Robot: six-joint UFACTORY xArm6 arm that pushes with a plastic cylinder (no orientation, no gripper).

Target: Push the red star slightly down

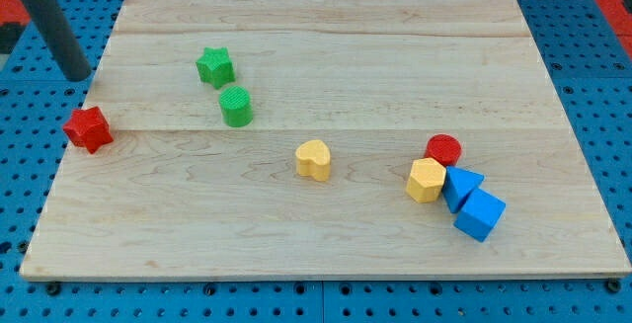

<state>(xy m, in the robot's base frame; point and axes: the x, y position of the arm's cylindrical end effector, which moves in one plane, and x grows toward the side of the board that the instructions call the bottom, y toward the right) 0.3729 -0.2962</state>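
While my tip [79, 76] sits off the wooden board's [326, 234] top-left corner with no pincer fitted, the small red star block [88, 128] at the left edge looks untouched: next, set tip above star, push toward the bottom edge.

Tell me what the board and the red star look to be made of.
Board: pale wood, matte, with visible grain and plank seams. Red star: looks like painted wood or plastic, solid colour, no grain showing; can't tell which. My tip sits up and to the left of the star, apart from it.
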